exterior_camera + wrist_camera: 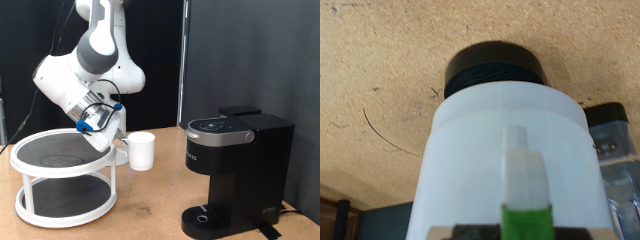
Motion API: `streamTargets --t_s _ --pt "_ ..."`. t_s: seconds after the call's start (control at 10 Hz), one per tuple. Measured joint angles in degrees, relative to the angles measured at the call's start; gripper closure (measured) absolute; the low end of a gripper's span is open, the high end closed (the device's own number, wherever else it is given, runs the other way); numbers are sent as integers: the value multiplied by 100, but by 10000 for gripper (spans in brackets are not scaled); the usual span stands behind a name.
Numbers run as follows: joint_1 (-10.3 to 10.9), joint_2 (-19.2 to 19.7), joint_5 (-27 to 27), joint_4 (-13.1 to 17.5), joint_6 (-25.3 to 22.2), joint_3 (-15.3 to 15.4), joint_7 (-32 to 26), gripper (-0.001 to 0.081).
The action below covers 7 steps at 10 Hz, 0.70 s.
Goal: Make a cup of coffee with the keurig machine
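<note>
The white cup (142, 150) is held up above the wooden table near the middle of the exterior view, its handle turned toward that view's left. My gripper (114, 136) is at the handle side of the cup, angled down toward it, holding it by the handle. In the wrist view the cup (480, 140) fills the middle, with one green-padded fingertip (525, 195) in front of it; the other finger is hidden. The black keurig machine (236, 165) stands at the exterior view's right with its lid down, well apart from the cup. A dark corner of the machine shows in the wrist view (612, 125).
A white two-tier round rack (62, 180) with dark shelves stands at the exterior view's left, right beside my gripper. A black round shape (495, 65) shows past the cup in the wrist view. A black curtain hangs behind the table.
</note>
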Motion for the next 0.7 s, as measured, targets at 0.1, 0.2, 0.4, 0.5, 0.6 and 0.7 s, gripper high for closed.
streamTargets --t_s 0.1,0.2,0.4,0.5,0.6,0.7 --pt "29 124 67 20 167 73 0 802" --pt "60 259 133 47 309 143 -1 802" --pt "100 525 284 143 491 267 -36 802" --pt "107 647 370 196 544 324 -73 802" --pt "113 757 435 239 608 378 -126 802" --pt "119 853 530 273 685 433 -210 802"
